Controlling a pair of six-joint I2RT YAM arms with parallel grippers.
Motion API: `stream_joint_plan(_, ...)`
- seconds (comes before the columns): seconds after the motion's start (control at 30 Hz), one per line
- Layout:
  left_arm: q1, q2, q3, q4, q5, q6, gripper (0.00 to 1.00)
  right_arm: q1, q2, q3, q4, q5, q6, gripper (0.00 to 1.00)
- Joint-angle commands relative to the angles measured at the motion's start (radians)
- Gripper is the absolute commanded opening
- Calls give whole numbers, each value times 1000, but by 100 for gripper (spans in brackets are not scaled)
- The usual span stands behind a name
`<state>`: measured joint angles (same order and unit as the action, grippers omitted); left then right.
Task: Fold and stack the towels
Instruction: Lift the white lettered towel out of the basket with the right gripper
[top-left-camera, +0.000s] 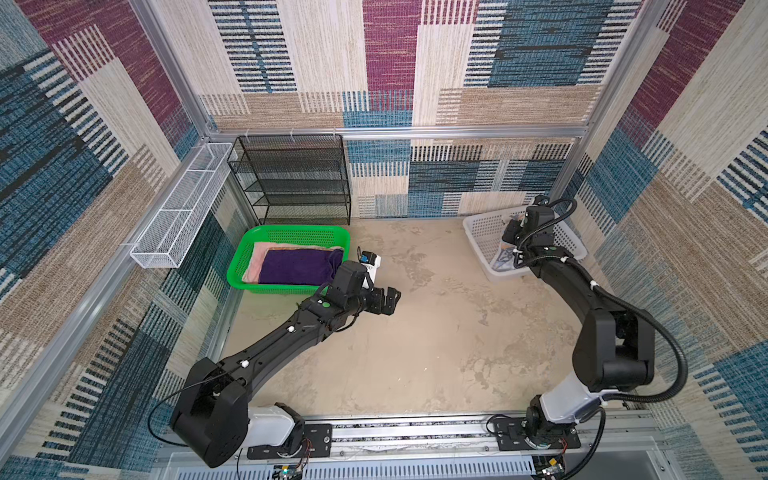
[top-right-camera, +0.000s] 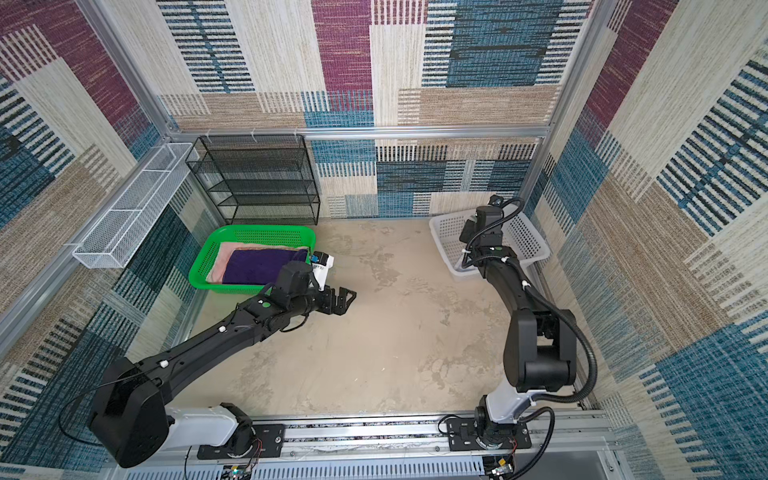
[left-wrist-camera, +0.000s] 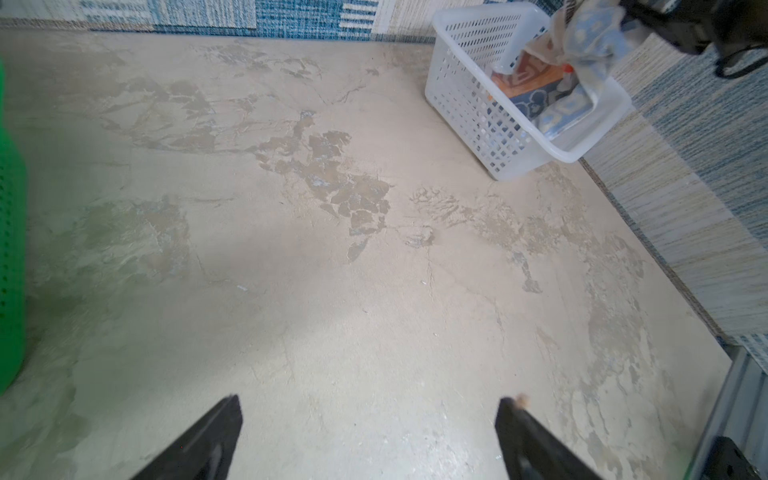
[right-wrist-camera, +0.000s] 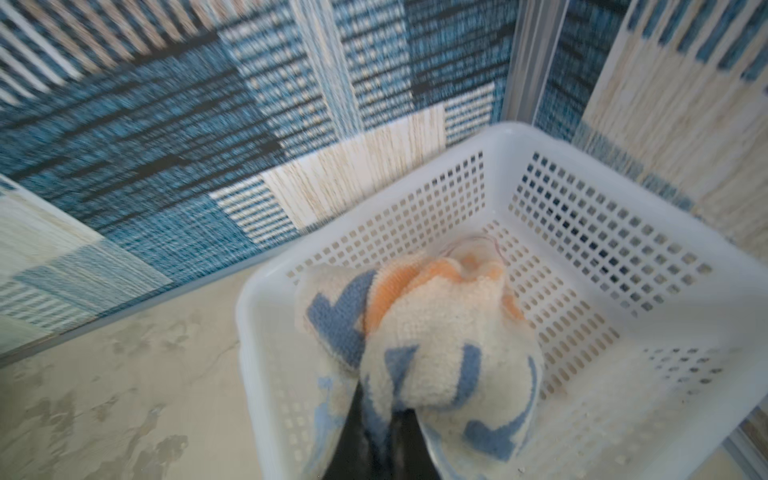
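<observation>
2 towels lay folded in the green basket (top-left-camera: 291, 229) at the left of the surface (top-left-camera: 436, 332): a dark purple towel (top-left-camera: 297, 268) on top of a pink towel (top-left-camera: 255, 262), whose edge showed along the purple one's left and far sides. Just to the right of that basket the left claw (top-left-camera: 395, 303) hung above bare surface, its jaws spread wide and holding nothing; the left wrist view showed both black fingertips (left-wrist-camera: 226, 419) well apart.

At the far right corner stood a white basket (top-left-camera: 482, 226). The right claw (right-wrist-camera: 384, 409) was above it with its jaws pressed together, pinching a cream, orange and blue towel (right-wrist-camera: 440, 332). The cloth was bunched at the claw, above the basket floor, and its lower part trailed down inside the basket. Big blue letters ran across the cream pile, but the folds broke them up too much to read.
</observation>
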<state>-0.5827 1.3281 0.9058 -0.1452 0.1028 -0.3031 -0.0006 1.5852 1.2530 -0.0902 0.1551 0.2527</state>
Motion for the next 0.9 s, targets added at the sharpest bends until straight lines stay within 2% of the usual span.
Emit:
stream_joint_plan(0.0,1,-29,-23,41,-39,13,100,3,-81,-1,104,-139,-78,0)
stream_joint_plan(0.2,1,-61,-54,72,-39,0,100,53,-203,38,73,-298,-136,0)
stream_joint_plan(0.4,1,-68,-54,67,-41,-10,100,192,-278,78,31,-400,-195,0)
stream_joint_plan(0.73,1,-173,-116,76,-97,-18,100,385,-301,1,83,-623,-91,0)
stream_joint_plan(0.87,1,-251,-157,79,-132,4,100,489,-263,-60,89,-646,-84,0)
